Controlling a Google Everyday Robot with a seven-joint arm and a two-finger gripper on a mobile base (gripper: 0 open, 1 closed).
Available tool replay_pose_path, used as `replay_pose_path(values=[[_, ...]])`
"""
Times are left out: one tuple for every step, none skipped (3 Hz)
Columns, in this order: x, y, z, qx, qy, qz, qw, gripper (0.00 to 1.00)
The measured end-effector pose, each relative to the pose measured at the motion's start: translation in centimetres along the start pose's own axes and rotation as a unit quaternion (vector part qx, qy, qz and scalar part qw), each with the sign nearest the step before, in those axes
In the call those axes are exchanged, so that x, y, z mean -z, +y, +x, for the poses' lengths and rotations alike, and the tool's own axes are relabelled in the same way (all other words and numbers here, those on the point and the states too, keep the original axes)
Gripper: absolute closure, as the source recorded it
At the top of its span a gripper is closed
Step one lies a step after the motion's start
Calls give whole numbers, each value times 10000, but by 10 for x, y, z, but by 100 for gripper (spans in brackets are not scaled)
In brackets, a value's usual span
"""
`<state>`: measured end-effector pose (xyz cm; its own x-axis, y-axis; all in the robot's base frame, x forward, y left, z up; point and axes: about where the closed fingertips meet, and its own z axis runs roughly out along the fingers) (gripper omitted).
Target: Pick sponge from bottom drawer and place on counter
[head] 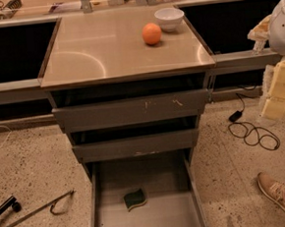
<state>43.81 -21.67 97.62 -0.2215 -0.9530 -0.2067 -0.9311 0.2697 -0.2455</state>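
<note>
The sponge (135, 199), dark green on top with a yellow edge, lies flat on the floor of the open bottom drawer (104, 222), a little left of its middle. The counter (102, 44) is the glossy beige top of the grey cabinet. My gripper (260, 31) is at the far right edge well above counter height, on the end of the white arm (282, 20). It is well off the cabinet's right side and far above the sponge. Nothing shows in it.
An orange (151, 34) and a white bowl (169, 18) stand at the counter's back right. The two upper drawers (132, 111) are slightly ajar. A black cable (252, 134), a person's shoe (281, 194) and pale yellow blocks (279, 92) are at the right. A metal rod (36, 210) lies on the floor at the left.
</note>
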Motion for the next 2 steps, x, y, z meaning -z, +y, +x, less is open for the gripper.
replay_pose_path(values=[[0, 0, 0, 1, -3, 1, 10000, 0], [-1, 0, -5, 31, -144, 38, 9999, 0]])
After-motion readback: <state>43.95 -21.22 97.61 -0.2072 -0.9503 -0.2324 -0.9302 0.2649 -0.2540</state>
